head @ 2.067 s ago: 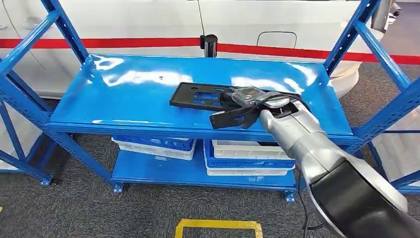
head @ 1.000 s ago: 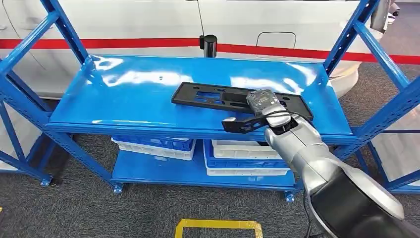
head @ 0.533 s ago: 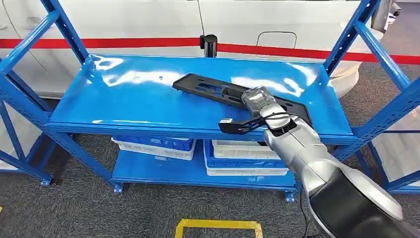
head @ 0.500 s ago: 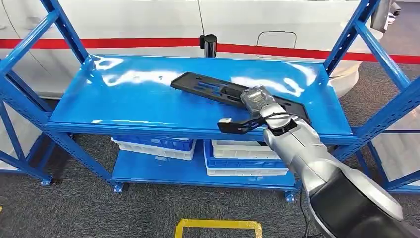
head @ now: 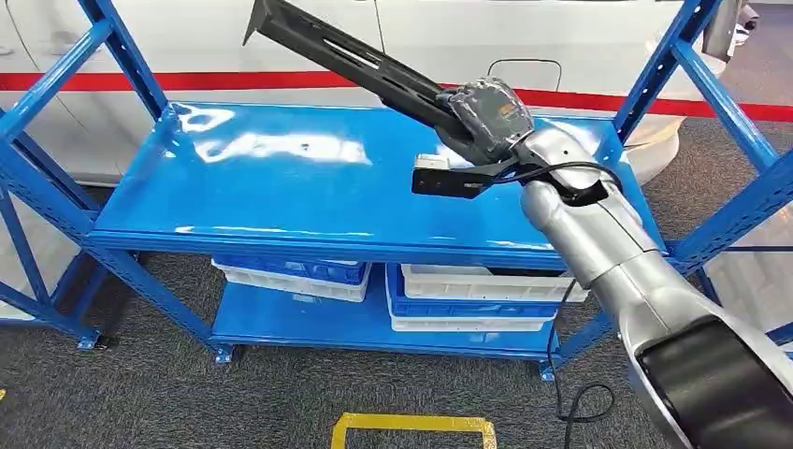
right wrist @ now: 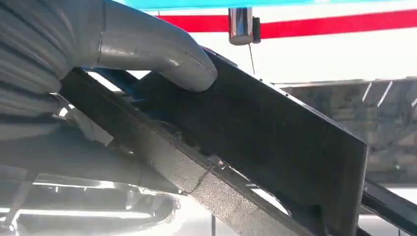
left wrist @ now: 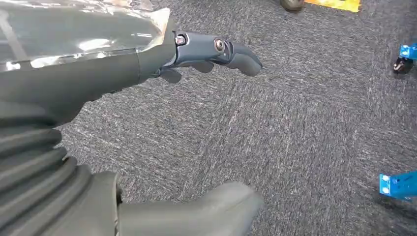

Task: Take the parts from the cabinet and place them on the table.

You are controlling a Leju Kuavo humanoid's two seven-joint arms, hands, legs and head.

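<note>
Gripping the long black slotted plastic panel [head: 351, 58] near one end with the right hand [head: 486, 117], fingers closed round it, presumably for carrying off. Held tilted, clear above the glossy blue metal shelf [head: 281, 187]. Left hand [left wrist: 147, 64] hanging over grey carpet, fingers apart, holding nothing.

The right robot hand [head: 486, 117] hides the black part's [head: 346, 51] near end — fingers seen in the right wrist view.

Glossy blue metal shelf [head: 281, 187]; matt black, probably plastic, part [head: 355, 56].
</note>
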